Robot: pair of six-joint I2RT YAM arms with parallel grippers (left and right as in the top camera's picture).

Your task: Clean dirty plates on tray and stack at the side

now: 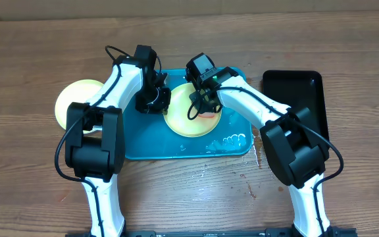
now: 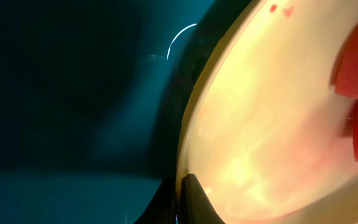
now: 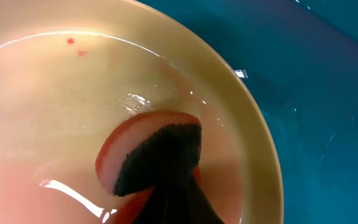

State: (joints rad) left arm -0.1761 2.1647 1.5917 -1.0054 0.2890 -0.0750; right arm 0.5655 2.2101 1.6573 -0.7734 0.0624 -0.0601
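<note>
A cream plate [image 1: 188,124] with a light green rim lies on the turquoise tray [image 1: 143,141]. My left gripper [image 1: 154,100] is shut on the plate's left rim; in the left wrist view its fingers [image 2: 188,200] pinch the rim of the plate [image 2: 260,130]. My right gripper [image 1: 206,108] is shut on a red sponge [image 3: 157,152] with a black scouring face, pressed on the plate [image 3: 73,106]. Small red specks [image 3: 71,42] remain on the plate. A second plate [image 1: 74,99] lies on the table left of the tray, partly hidden by my left arm.
A narrow black tray [image 1: 301,99] lies to the right of the turquoise tray. Water drops and bubbles [image 1: 232,139] sit in the tray's front right corner, and wet spots [image 1: 252,172] mark the wooden table in front of it.
</note>
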